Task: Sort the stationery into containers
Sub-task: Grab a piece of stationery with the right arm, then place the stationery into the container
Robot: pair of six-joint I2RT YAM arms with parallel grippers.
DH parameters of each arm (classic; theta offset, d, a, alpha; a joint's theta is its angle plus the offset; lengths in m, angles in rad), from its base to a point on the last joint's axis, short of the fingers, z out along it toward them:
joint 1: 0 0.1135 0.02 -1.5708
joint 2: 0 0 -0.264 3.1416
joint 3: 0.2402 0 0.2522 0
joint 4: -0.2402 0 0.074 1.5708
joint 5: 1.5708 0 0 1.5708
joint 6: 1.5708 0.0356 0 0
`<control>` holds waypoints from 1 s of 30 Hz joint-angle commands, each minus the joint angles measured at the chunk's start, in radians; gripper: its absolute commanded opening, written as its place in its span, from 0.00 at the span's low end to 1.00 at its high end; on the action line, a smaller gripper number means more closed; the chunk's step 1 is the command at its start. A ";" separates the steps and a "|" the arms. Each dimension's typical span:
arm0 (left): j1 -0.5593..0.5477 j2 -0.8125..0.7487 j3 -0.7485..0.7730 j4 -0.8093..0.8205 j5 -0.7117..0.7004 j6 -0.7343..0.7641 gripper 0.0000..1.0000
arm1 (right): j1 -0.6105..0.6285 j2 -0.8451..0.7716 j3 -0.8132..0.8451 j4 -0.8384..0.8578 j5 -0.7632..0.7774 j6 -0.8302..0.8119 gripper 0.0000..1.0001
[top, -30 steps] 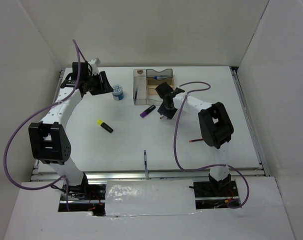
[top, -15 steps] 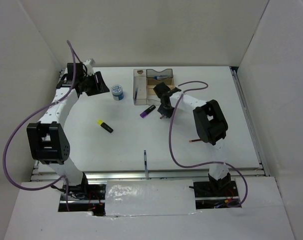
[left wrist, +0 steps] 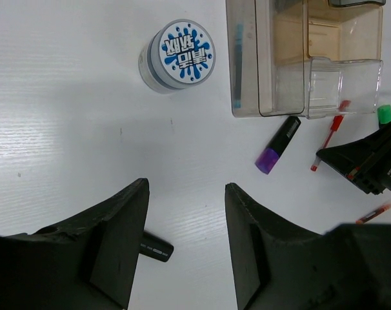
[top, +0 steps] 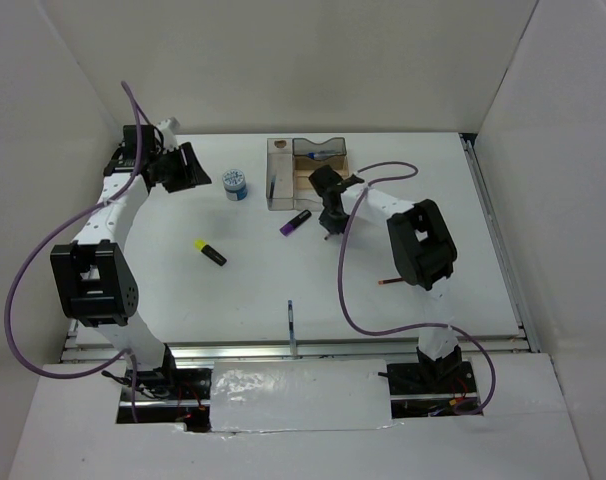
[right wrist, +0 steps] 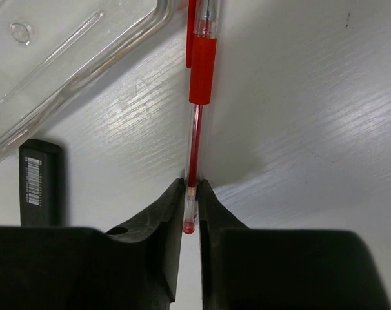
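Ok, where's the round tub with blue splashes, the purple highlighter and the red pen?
round tub (left wrist: 181, 53): left wrist view, on its printed lid.
purple highlighter (left wrist: 278, 144): left wrist view, on its black body.
red pen (right wrist: 195, 129): right wrist view, on its clear barrel.

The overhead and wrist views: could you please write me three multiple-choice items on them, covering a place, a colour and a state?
1. Where is the round tub? A in the organiser; B on the table, left of the organiser; C in the left gripper.
2. What colour is the pen held by the right gripper? A red; B blue; C green.
3. How is the left gripper? A shut on the tub; B shut on nothing; C open, holding nothing.
1 B: it stands on the table beside the organiser. 2 A: its grip and ink are red. 3 C: its fingers stand apart over bare table.
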State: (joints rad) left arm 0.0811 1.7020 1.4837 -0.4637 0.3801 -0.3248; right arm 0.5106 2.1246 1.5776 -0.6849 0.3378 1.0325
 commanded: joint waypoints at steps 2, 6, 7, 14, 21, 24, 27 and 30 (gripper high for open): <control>0.016 0.008 0.030 -0.003 0.036 -0.008 0.62 | -0.024 -0.014 -0.039 -0.041 0.030 -0.012 0.13; 0.016 0.002 0.035 -0.010 0.033 0.000 0.62 | -0.032 -0.064 -0.126 -0.039 0.018 -0.008 0.04; 0.017 -0.001 0.038 -0.013 0.034 0.001 0.62 | -0.038 -0.081 -0.149 -0.035 0.006 0.003 0.02; 0.020 -0.019 0.020 -0.009 0.042 -0.007 0.62 | -0.053 -0.290 -0.329 0.056 -0.049 0.012 0.00; 0.017 -0.038 0.001 -0.007 0.045 -0.010 0.61 | -0.047 -0.307 -0.268 0.036 0.002 -0.113 0.00; 0.017 -0.054 -0.014 -0.001 0.040 -0.002 0.61 | -0.038 -0.316 -0.249 0.022 0.042 -0.161 0.00; 0.019 -0.064 -0.023 -0.004 0.037 0.010 0.62 | -0.035 -0.354 -0.261 0.053 0.059 -0.218 0.00; 0.017 -0.064 -0.025 -0.012 0.042 0.016 0.62 | -0.035 -0.405 -0.280 0.110 0.070 -0.285 0.00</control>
State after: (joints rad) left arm 0.0959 1.6833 1.4631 -0.4805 0.3992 -0.3168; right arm 0.4679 1.8233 1.2892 -0.6338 0.3481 0.8364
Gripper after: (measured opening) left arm 0.620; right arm 0.099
